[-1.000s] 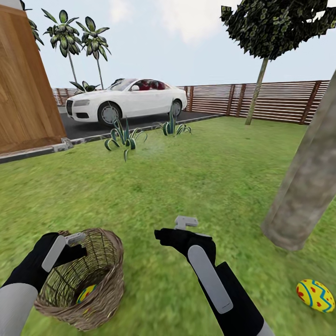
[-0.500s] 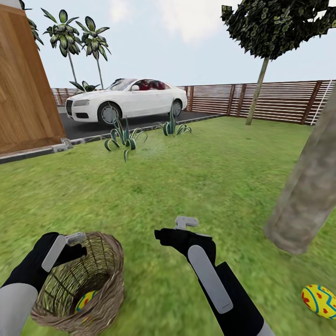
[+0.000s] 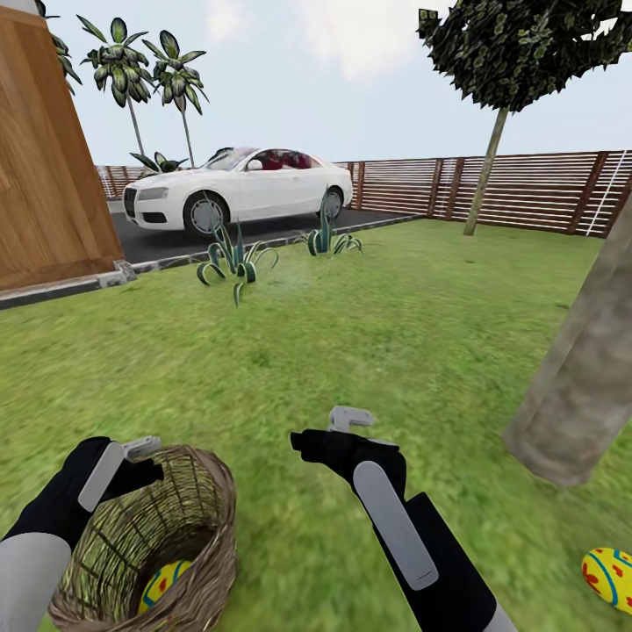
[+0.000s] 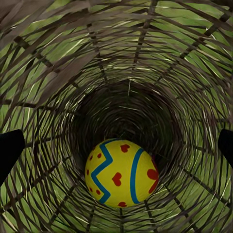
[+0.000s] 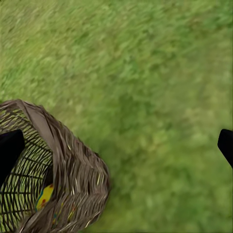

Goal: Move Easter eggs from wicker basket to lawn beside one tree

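The wicker basket (image 3: 154, 544) sits on the lawn (image 3: 351, 351) at the near left, upright with its mouth facing up, and one Easter egg (image 3: 165, 585) lies deep inside it; the left wrist view looks straight down the woven walls at that yellow egg (image 4: 121, 173) with its blue zigzags and red marks. The left gripper (image 3: 140, 449) hovers at the far rim of the basket, its dark fingertips (image 4: 9, 150) at the two edges of its wrist view, so the jaws stand spread with nothing between them. The right gripper (image 3: 349, 420) hangs over bare grass just right of the basket, jaws likewise wide apart and empty; its wrist camera catches the basket's braided rim (image 5: 63, 160) and what may be a sliver of egg through the weave, though that is blurred. A second Easter egg (image 3: 610, 579) rests on the grass at the near right edge, close to the foot of the thick grey-brown tree (image 3: 584, 386). Far off are a white car (image 3: 237, 189), a slatted fence (image 3: 491, 189) and a thin-trunked tree (image 3: 487, 167).
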Robot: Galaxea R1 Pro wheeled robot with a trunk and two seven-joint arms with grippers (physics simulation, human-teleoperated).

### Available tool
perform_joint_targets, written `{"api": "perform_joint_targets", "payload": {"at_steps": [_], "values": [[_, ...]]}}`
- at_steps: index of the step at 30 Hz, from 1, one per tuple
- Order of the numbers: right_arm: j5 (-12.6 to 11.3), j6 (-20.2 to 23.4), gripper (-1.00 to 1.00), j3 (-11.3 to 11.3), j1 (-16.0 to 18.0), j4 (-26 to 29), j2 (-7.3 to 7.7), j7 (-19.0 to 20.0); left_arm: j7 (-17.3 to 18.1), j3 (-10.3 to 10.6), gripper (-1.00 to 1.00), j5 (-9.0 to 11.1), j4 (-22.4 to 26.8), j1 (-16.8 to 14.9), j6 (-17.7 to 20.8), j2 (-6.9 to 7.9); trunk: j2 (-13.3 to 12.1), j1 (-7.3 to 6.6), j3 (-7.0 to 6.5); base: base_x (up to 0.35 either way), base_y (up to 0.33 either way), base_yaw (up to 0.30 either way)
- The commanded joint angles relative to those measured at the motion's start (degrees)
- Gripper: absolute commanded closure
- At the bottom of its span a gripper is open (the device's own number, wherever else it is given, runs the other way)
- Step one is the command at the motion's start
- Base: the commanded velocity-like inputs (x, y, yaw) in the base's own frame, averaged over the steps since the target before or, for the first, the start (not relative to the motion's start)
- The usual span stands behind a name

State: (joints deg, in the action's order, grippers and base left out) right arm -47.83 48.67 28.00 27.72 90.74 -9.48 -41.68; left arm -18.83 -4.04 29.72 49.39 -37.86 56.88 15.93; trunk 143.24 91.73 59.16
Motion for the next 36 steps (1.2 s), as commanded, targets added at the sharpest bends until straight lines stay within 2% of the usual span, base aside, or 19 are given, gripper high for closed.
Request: {"api": "perform_joint_targets", "payload": {"at_steps": [1, 19, 26, 36], "values": [[-0.52, 0.11, -1.0, 0.04, 0.05, 0.05, -0.01, -0.6, -0.5, -0.02, -1.0, 0.6, 0.07, -0.02, 0.17, 0.01, 0.02, -0.01, 0.06, 0.036, 0.021, 0.0], [-0.55, 0.11, -1.0, 0.02, 0.05, 0.05, 0.02, -0.6, -0.38, -0.09, -1.0, 0.77, -1.05, -0.12, 0.65, 0.26, 0.02, -0.01, 0.06, 0.006, 0.003, 0.0], [-0.59, 0.11, -1.0, 0.04, 0.05, 0.05, -0.01, -0.6, 2.74, -0.09, -1.0, 0.59, -6.71, -1.77, 0.11, 1.8, 0.02, -0.01, 0.06, 0.0, 0.0, 0.0], [-0.6, 0.11, -1.0, 0.04, 0.05, 0.05, -0.01, -0.6, 4.24, -0.09, -1.0, 0.45, -8.91, -2.28, -1.74, 2.23, 0.02, -0.01, 0.06, 0.0, 0.0, 0.0]]}}
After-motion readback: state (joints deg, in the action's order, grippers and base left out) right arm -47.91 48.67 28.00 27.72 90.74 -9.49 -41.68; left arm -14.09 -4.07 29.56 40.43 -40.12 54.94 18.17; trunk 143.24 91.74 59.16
